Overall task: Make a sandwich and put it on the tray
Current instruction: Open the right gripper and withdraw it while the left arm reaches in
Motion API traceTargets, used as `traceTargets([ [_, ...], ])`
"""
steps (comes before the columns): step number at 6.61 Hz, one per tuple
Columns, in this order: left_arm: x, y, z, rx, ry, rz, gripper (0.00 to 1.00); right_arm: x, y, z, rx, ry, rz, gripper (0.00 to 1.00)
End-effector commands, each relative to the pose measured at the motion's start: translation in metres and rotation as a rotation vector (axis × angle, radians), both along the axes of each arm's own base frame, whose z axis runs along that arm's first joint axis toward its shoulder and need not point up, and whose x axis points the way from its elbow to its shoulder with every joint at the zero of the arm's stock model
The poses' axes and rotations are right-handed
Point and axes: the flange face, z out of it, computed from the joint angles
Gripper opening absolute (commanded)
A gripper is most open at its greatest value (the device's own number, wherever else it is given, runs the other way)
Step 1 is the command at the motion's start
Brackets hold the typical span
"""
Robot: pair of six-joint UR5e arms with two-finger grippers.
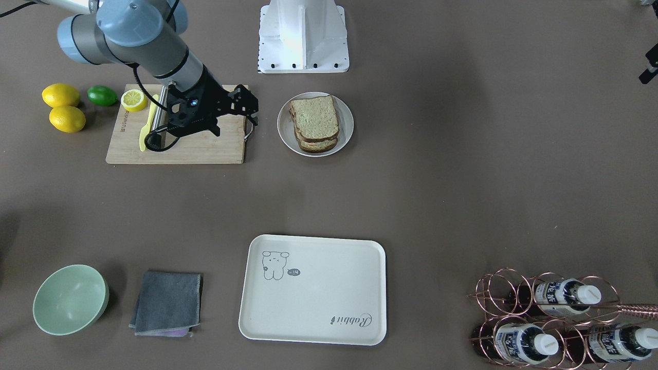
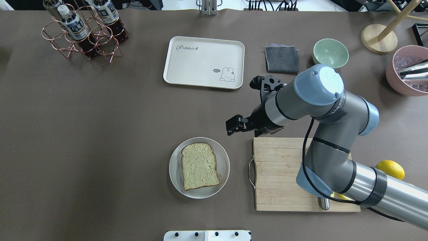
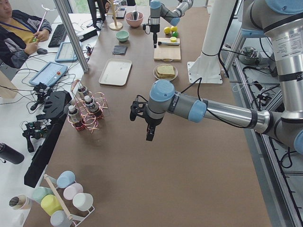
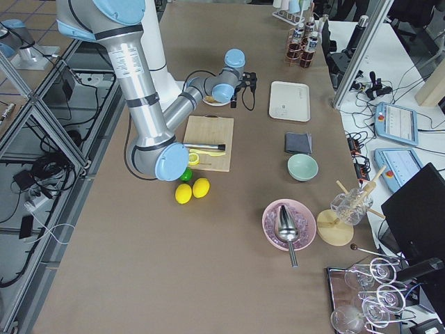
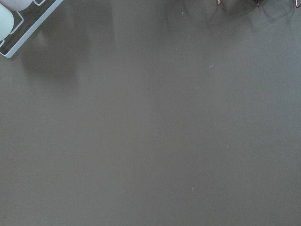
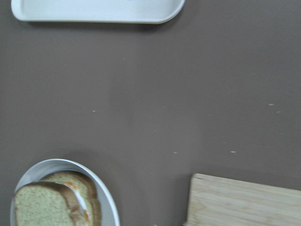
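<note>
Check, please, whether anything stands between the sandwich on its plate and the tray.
Nothing visible does: only bare table lies between the sandwich and the tray. The right end effector hangs off to one side.

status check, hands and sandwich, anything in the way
Right hand empty, looks open, above wooden cutting board's edge. Left hand far off, open and empty. Brown-crusted bread-and-egg sandwich on round white plate, not on cream tray. Nothing between them.
</note>
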Motion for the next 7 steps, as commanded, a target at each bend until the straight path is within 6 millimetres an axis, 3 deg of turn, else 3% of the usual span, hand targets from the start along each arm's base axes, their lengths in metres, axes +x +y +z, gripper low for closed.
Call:
traceTargets([
  [1,0.123,-0.021,-0.069,-0.109,0.101,0.011,0.98,0.082,-0.013,0.068,0.043,0.062,-0.014,1.00],
  [2,0.170,-0.013,-0.100,-0.170,0.125,0.003,0.98,0.121,-0.020,0.106,0.072,0.102,-0.021,1.00],
  [3,0.204,0.007,-0.120,-0.162,0.119,0.024,0.98,0.163,-0.023,0.138,0.073,0.115,-0.030,1.00],
  [4,0.250,0.016,-0.143,-0.188,0.130,0.022,0.98,0.210,-0.016,0.178,0.092,0.155,-0.028,1.00],
  [5,0.301,0.028,-0.179,-0.196,0.166,0.042,0.98,0.240,-0.005,0.218,0.081,0.204,-0.036,1.00],
  [6,0.363,0.043,-0.201,-0.205,0.169,0.034,0.97,0.281,0.002,0.247,0.110,0.254,-0.057,1.00],
  [7,0.411,0.054,-0.214,-0.200,0.146,0.034,0.97,0.322,0.003,0.267,0.147,0.303,-0.091,1.00],
])
